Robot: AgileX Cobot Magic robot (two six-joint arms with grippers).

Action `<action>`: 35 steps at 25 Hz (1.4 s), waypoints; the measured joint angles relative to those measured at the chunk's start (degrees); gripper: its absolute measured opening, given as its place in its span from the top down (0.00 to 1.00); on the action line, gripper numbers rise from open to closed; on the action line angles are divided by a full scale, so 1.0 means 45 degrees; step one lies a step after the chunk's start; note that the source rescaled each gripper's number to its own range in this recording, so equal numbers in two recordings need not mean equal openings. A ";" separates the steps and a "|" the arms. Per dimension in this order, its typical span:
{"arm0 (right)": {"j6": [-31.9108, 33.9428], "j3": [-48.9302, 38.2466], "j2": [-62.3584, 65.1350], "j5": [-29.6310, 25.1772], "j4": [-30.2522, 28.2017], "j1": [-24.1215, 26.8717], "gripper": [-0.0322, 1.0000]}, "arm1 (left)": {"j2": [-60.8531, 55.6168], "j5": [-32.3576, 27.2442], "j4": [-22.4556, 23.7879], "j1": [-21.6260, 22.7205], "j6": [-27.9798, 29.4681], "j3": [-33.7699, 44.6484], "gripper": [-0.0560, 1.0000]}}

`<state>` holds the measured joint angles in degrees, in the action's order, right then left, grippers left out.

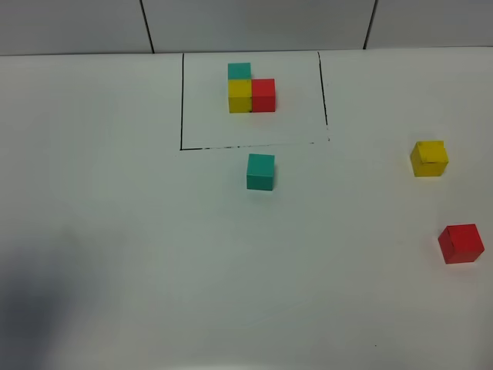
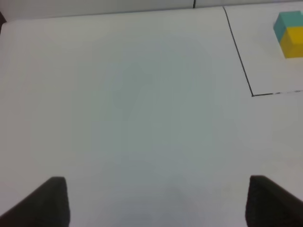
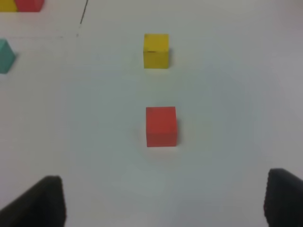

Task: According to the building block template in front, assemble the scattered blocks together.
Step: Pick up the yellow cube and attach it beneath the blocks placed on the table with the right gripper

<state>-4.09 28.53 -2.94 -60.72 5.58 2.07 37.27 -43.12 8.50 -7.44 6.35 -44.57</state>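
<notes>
The left gripper is being held above the bare surface, jaws spread wide; the right gripper is being held facing the red cube, jaws likewise spread, pinching nothing.

Upper centre, inside the marked outline on the bench: building block template. Just below the outline's lower line, mid-frame: first loose block. Right edge, mid-height: second loose block. Lower right, below it: third loose block.

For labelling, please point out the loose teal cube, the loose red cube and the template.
loose teal cube [image 1: 260, 171], high view, its centre.
loose red cube [image 3: 161, 126], right wrist view, its centre.
template [image 1: 240, 95], high view, its yellow cube.
</notes>
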 joint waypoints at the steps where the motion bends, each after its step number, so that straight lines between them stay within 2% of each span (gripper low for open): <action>1: 0.0000 0.0000 0.0000 0.0000 0.0000 0.0000 0.27 | -0.0394 0.0012 0.0000 0.0000 -0.0002 0.0250 0.01; 11: 0.0015 0.0000 0.0000 0.0000 0.0000 0.0000 0.27 | -0.3815 0.0229 -0.0440 0.0000 0.0012 0.2451 0.01; 18: 0.0025 0.0000 0.0000 0.0000 0.0000 0.0000 0.27 | -0.6190 -0.0439 -0.1161 0.0000 -0.0421 0.3718 0.01; 25: 0.0040 0.0000 0.0000 0.0000 0.0000 0.0000 0.27 | -0.8005 -0.0470 -0.1889 0.0000 -0.1412 0.3827 0.01; 35: 0.0058 0.0000 0.0000 0.0000 0.0000 0.0000 0.27 | -0.8332 -0.0626 -0.2555 0.0000 -0.1720 0.3840 0.01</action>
<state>-3.83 28.53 -2.94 -60.72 5.58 2.07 -0.22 -45.93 -3.00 -7.44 -1.39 -27.29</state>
